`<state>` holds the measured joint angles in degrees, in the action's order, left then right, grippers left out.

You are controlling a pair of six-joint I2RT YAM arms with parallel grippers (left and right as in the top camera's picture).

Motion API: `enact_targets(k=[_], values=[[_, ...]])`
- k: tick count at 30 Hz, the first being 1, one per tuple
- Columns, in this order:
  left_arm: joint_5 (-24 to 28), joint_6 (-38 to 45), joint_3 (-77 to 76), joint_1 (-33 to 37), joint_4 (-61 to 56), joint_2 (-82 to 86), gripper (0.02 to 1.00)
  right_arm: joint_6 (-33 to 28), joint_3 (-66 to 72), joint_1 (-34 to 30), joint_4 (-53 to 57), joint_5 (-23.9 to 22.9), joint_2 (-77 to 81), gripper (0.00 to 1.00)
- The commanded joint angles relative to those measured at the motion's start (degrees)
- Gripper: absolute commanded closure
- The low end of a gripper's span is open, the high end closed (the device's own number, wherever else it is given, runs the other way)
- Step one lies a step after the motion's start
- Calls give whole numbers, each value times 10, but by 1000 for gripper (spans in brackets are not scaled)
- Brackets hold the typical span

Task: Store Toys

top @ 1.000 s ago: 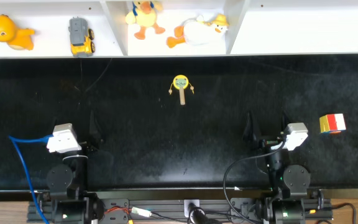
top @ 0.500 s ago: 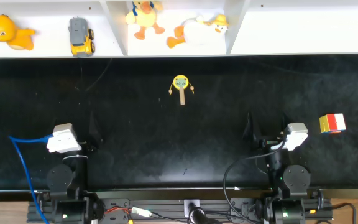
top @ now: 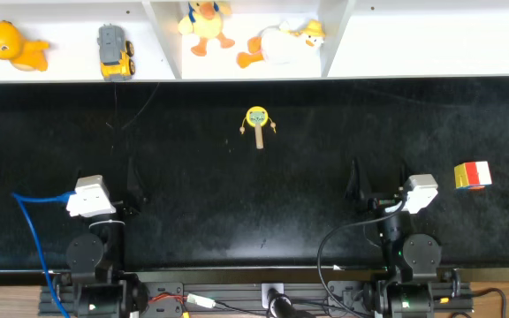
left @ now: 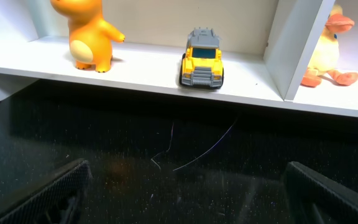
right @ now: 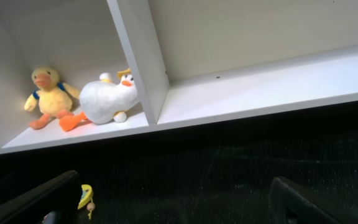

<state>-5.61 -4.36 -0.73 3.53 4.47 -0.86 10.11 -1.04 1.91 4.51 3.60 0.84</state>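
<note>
A small yellow rattle drum [top: 256,124] with a wooden handle lies on the black table, up the middle, and shows again [right: 86,198] past my right finger. A red, white and yellow cube [top: 472,176] sits at the table's right edge. My left gripper [top: 104,181] [left: 185,199] rests low near its base, open, holding nothing, facing the shelf's left bay. My right gripper [top: 378,184] [right: 173,205] is likewise open and holds nothing, left of the cube.
A white shelf [top: 414,66] runs along the table's far edge. Its left bay holds an orange dinosaur-like figure and a yellow truck [top: 116,53]. The middle bay holds a yellow duck plush [top: 206,25] and a white goose plush [top: 281,42].
</note>
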Motion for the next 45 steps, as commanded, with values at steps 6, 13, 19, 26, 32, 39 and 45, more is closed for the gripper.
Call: enact_targets(k=[6,13,19,26,32,39,45], values=[[3,-2,3,6,-1,7,20,2,8,3,-3,-5,-6,1],[3,-2,3,6,-1,7,20,2,8,3,-3,-5,-6,5],[3,-2,3,6,-1,7,20,2,8,3,-3,-6,-6,7],[3,-2,3,6,-1,7,20,209,8,4,-3,4,-5,5],[3,-2,3,6,-1,7,20,346,8,4,-7,43,-5,5],[3,-2,3,6,-1,7,20,325,-3,3,2,109,20,1],[4,-2,3,6,-1,7,20,227,-104,3,49,165,140,1]])
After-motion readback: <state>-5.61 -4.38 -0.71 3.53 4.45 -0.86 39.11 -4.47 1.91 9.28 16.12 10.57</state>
